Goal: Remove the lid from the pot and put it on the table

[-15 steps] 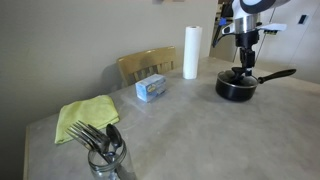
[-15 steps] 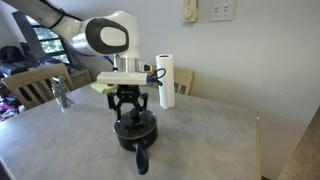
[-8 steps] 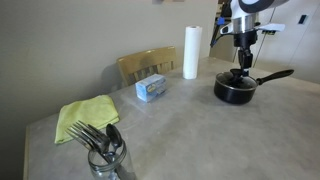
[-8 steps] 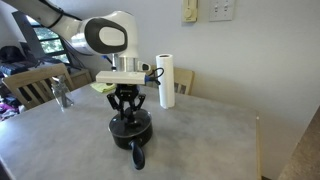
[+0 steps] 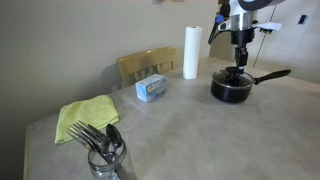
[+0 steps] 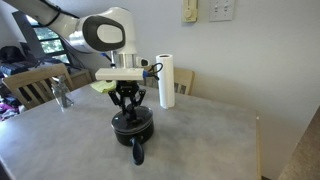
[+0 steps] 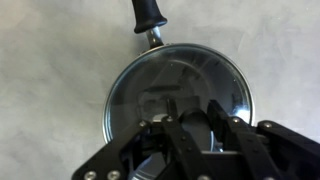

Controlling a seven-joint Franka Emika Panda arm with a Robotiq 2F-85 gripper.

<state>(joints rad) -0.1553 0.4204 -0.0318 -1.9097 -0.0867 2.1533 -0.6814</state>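
lid (image 7: pixel 182 85) on pot (image 5: pixel 230 89), mottled table (image 5: pixel 190 132) — beige wall (image 5: pixel 80 30)

Beige wall (image 6: pixel 250 45), wooden chair (image 5: pixel 145 64) (light wood), possibly a window (image 6: pixel 42 38)

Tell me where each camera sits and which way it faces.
Exterior view: low behind a glass jar of forks, facing along the grey table to the small black saucepan; gripper shows above it.
Exterior view: higher, facing the saucepan's long handle; white arm and gripper show.
Wrist view: straight down on the round glass lid; fingers show.
Both exterior views share the saucepan.
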